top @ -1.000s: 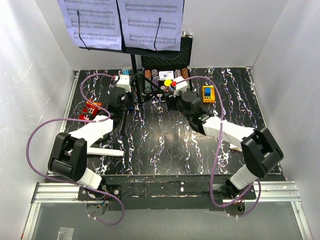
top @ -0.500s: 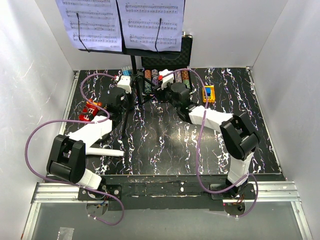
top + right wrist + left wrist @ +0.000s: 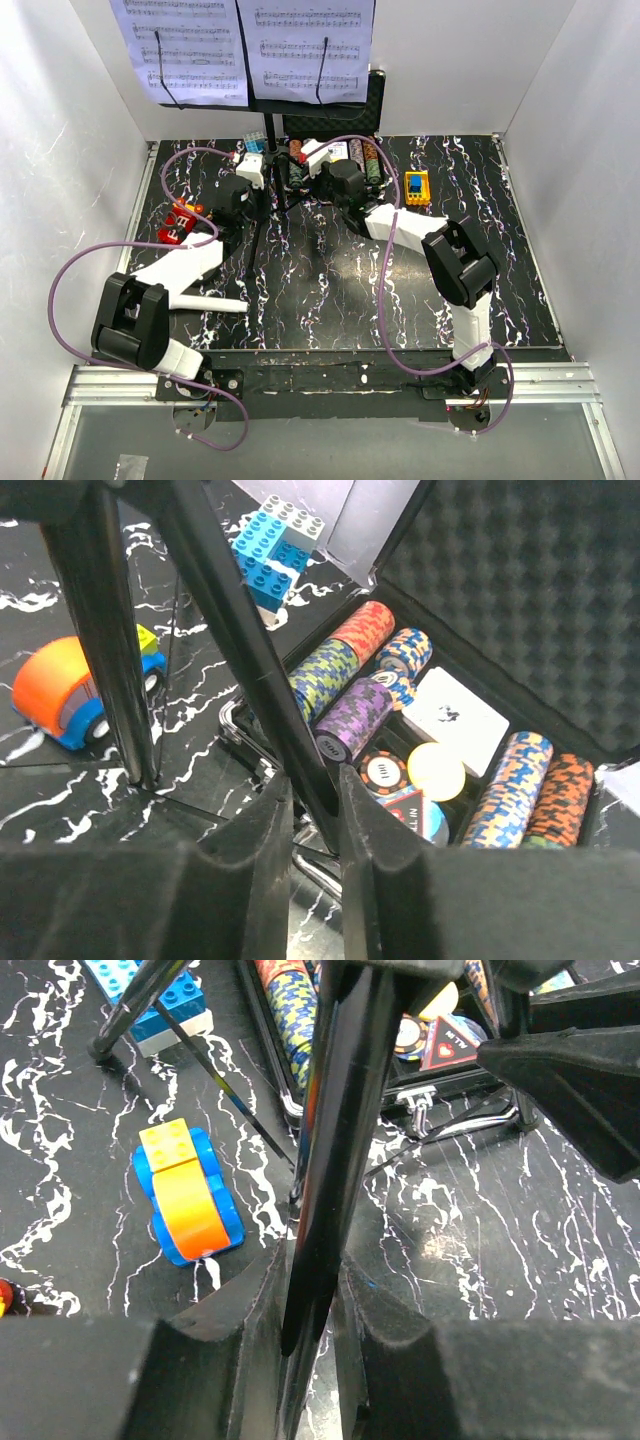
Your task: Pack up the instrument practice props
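- Left gripper (image 3: 312, 1305): jaws nearly closed, clamped on a glossy black tube of the music stand (image 3: 340, 1110).
- Right gripper (image 3: 315, 820): pinching another slanted black leg, just beside the chip case (image 3: 500, 570).
- The stand rises at the back of the table (image 3: 330, 290), with two white sheet-music pages (image 3: 300, 45) on its desk.

2 black-and-white arms (image 3: 185, 262), purple cables (image 3: 62, 290).

You see a black stand (image 3: 330, 1160) on a black table (image 3: 330, 290) veined white, white pages (image 3: 305, 50) lined with black staves, houndstooth chips (image 3: 350, 715) in yellow-blue, purple and orange, and an orange-and-blue car (image 3: 190, 1210).
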Available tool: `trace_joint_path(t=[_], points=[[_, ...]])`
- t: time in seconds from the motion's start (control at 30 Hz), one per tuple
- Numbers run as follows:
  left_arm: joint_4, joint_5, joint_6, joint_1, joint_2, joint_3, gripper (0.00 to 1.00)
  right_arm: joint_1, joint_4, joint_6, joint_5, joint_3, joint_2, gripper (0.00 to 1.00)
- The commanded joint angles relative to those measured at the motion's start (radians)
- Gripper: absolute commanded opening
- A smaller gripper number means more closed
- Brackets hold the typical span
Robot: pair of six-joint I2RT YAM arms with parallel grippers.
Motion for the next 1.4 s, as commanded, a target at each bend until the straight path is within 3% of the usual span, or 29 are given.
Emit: trace_joint_path(t=[0.0, 0.13, 0.83, 1.37], points=[[-0.060, 0.087, -0.049, -0.031, -0.067, -0.027, 0.00, 0.008, 0.014, -0.029, 0.037, 0.017, -0.016, 0.17], [-0.063, 0.089, -0.062, -0.043, -0.078, -0.031, 0.00, 0.023, 0.045, -0.043, 0.066, -0.055, -0.067, 0.01], [-0.123, 0.077, -0.051, -0.111, -0.260, -0.142, 0.00, 0.171, -0.078, 0.057, 0.245, -0.343, -0.379, 0.01], [-0.034, -0.083, -0.178, -0.384, -0.211, -0.186, 0.00, 0.211, -0.214, 0.129, 0.328, -0.603, -0.645, 0.01]])
